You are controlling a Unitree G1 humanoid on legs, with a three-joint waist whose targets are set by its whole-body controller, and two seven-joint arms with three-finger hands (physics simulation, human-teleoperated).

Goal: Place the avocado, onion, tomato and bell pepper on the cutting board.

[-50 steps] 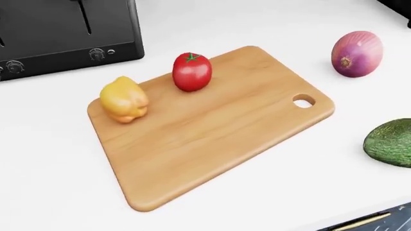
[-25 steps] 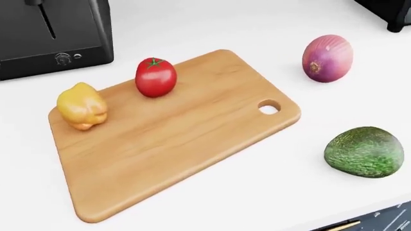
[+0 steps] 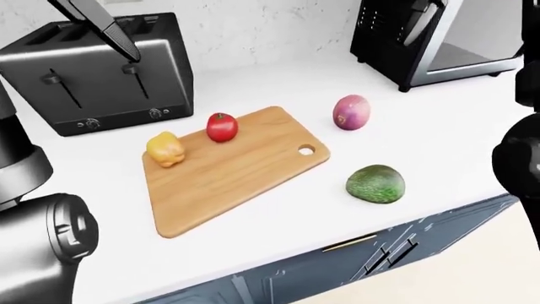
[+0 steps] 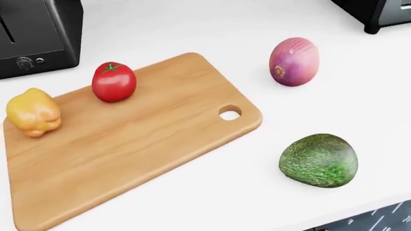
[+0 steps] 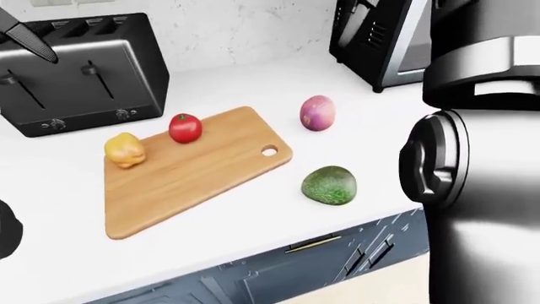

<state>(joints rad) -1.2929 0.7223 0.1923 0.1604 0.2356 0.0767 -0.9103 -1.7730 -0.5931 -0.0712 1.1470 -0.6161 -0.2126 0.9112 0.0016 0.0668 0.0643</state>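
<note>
A wooden cutting board [image 4: 141, 139] lies at an angle on the white counter. On its left part sit a yellow bell pepper [image 4: 33, 112] and a red tomato [image 4: 113, 82]. A red onion [image 4: 294, 61] rests on the counter to the right of the board, above its handle hole. Below the onion, a green avocado [image 4: 319, 160] lies on the counter near the edge. One dark finger [image 3: 106, 31] of my left hand hangs high over the toaster. My right arm [image 5: 481, 158] fills the right side of the right-eye view, and a finger of its hand shows at the top.
A black toaster [image 3: 101, 76] stands above and left of the board. A black appliance [image 3: 439, 38] stands at the top right by the wall. The counter edge runs over blue-grey cabinet drawers [image 3: 354, 253]. My left arm [image 3: 33, 209] fills the left-eye view's lower left.
The camera has moved right: board, vegetables and toaster all slid left in the head view. The avocado is now fully in view. Nothing on the counter has moved.
</note>
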